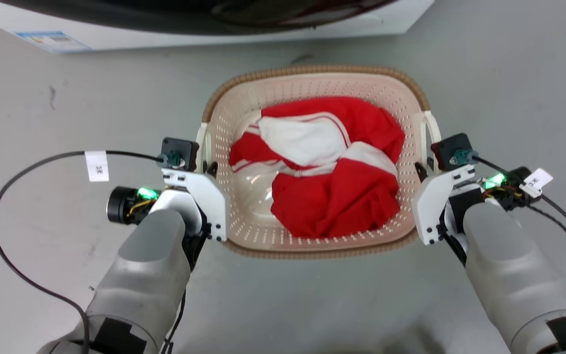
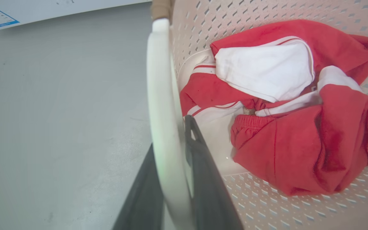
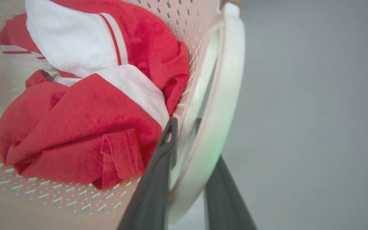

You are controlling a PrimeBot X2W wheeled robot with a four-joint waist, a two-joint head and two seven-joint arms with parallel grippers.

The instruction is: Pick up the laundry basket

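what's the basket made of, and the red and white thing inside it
The laundry basket looks like moulded matte plastic: even punched holes, smooth white handles; its brown rim mimics weave. The red and white garment seems soft fabric: folds, elastic hem.

The laundry basket point(image 1: 312, 83) is cream plastic, smooth and faintly glossy, pierced with small holes; its rim point(image 1: 312, 70) has a brown woven-look texture; its handle point(image 2: 161, 95) is glossy white plastic; the garment point(image 1: 342, 196) is soft matt cloth, red and white; the floor point(image 1: 509, 73) is smooth, matt grey, lightly scuffed; the left gripper point(image 2: 171, 134) has fingers point(image 2: 203, 179) that look like dark matt plastic.
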